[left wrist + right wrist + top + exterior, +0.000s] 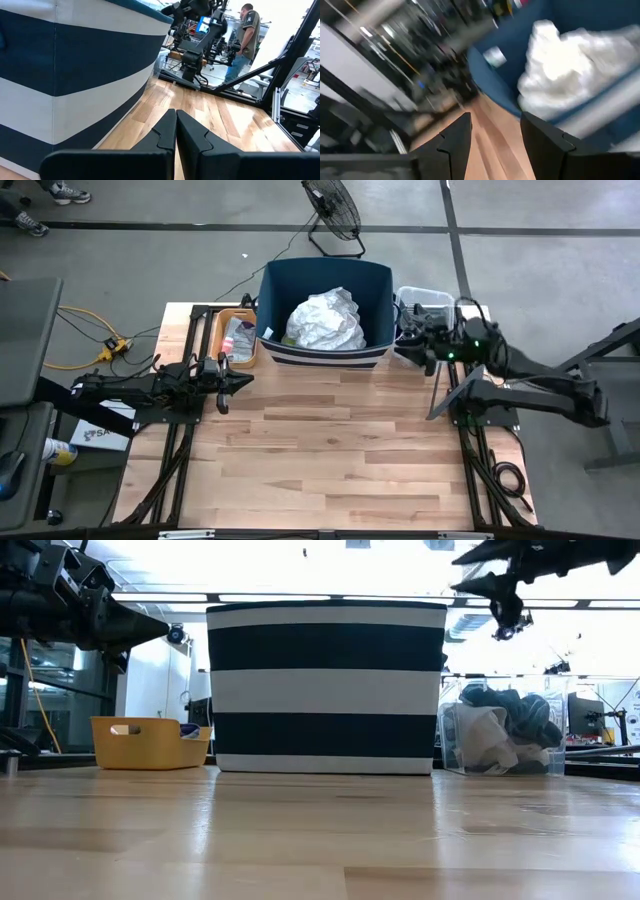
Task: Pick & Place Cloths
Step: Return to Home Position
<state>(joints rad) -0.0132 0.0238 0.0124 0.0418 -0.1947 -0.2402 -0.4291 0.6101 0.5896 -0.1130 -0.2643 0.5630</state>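
A white cloth [326, 320] lies bunched inside the big navy-and-white striped bin [275, 280] at the table's far middle; it also shows in the right wrist view [570, 65]. More cloths, dark grey and white [505, 725], fill a clear plastic box [405, 298] right of the bin. My right gripper [408, 342] is open and empty, raised beside the bin's right wall and above the clear box; its fingers stand apart in the right wrist view [495, 135]. My left gripper [243, 378] is shut and empty [176, 120], raised left of the bin's near left corner.
A small orange tray [218, 330] with small items stands left of the bin. The wooden tabletop [330, 450] stretches bare in front of the bin. A fan [332, 210] stands on the floor beyond the table. A person [246, 30] stands in the room behind.
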